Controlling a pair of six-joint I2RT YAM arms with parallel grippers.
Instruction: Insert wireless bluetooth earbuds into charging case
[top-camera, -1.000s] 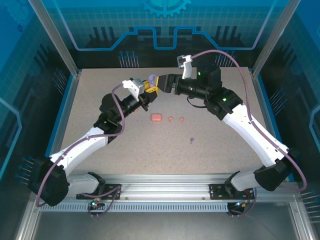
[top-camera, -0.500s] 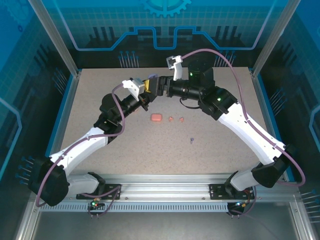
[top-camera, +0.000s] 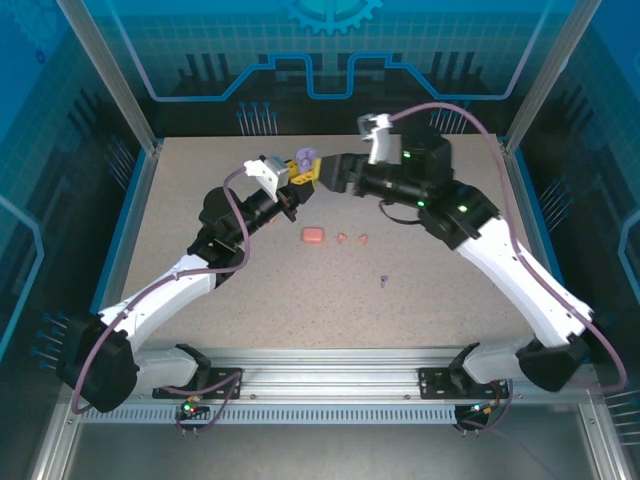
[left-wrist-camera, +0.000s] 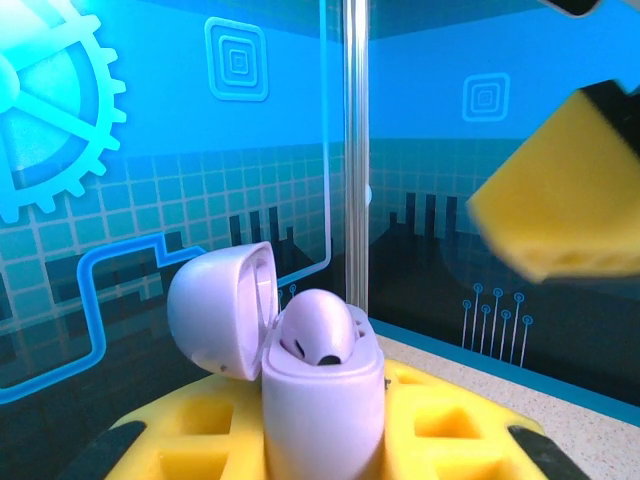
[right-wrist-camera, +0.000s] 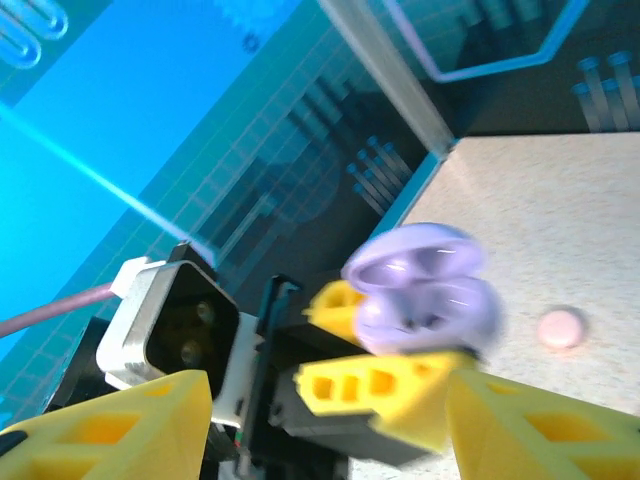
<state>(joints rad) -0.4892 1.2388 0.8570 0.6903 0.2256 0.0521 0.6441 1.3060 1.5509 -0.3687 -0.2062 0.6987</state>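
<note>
1. Earbuds lie loose on my table (top-camera: 300, 310). Nearest my bases is a single purple earbud (top-camera: 384, 281), tiny and stemmed, alone on the speckled top. It has bare surface all round it and open room down to the near rail (top-camera: 330, 385).
2. Farther in, a coral-red earbud (top-camera: 343, 238) and its twin (top-camera: 365, 239) lie side by side, near each other but apart. Just left of them sits a coral case (top-camera: 313, 235); I cannot tell whether its lid is up.
3. Beyond these, my left pincer (top-camera: 303, 173) is clamped on the purple case (left-wrist-camera: 320, 410) above the table. The case stands upright between its yellow fingers (left-wrist-camera: 410, 385), with the lid (left-wrist-camera: 220, 310) hinged back to the left.
4. A second purple earbud (left-wrist-camera: 315, 335) sits inside that case, its rounded top standing above the rim.
5. My right pincer (top-camera: 328, 172) faces the case from the right, just beside it. Its jaws are spread and hold nothing. In my left wrist view one of its yellow fingers (left-wrist-camera: 560, 200) hangs in the air, up and to the right of the case and apart from it.
6. Both pincers meet around the middle of the table's width, well apart from the side edges, so there is free tabletop to either side. The back edge and the blue wall (top-camera: 320, 110) stand near behind the case.
</note>
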